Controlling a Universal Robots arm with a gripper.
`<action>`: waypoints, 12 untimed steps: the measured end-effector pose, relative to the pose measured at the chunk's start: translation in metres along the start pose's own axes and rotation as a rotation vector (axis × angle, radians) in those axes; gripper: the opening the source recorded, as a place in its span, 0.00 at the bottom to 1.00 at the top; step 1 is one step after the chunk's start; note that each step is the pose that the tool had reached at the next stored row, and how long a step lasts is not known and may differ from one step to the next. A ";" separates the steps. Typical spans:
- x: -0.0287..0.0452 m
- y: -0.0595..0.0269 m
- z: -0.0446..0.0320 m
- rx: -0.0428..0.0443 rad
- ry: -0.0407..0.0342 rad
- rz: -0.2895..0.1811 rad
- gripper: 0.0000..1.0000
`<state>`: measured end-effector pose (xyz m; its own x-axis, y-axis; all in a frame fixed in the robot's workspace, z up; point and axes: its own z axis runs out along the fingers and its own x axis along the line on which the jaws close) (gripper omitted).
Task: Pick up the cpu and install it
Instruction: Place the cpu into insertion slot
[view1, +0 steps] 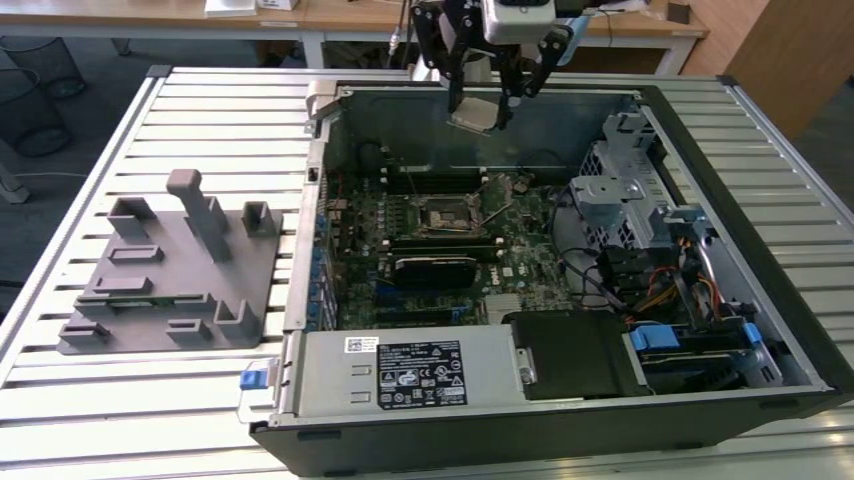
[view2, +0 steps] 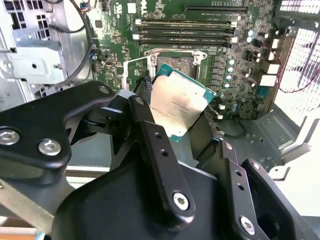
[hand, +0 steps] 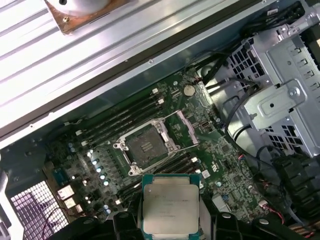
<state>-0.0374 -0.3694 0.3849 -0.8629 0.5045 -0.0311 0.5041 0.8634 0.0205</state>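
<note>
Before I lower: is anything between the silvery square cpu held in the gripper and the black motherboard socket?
Nothing visible. The gripper holds the silvery square cpu in open air above the black square socket, which lies uncovered on the green motherboard.

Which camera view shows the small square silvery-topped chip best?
The first wrist view: the small square silvery-topped cpu lies nearly face-on there. The second wrist view shows it tilted, partly behind the black pincer. The exterior view shows it from afar, over the open black computer case.
</note>
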 end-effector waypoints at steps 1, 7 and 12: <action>0.0000 0.0000 0.0001 0.0004 -0.0002 0.012 0.54; 0.0000 0.0000 0.0012 0.0030 -0.0020 0.096 0.54; 0.0001 0.0000 0.0024 0.0058 -0.0038 0.183 0.54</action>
<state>-0.0374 -0.3694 0.3825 -0.7568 0.6529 -0.0312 0.6526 0.7574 0.0204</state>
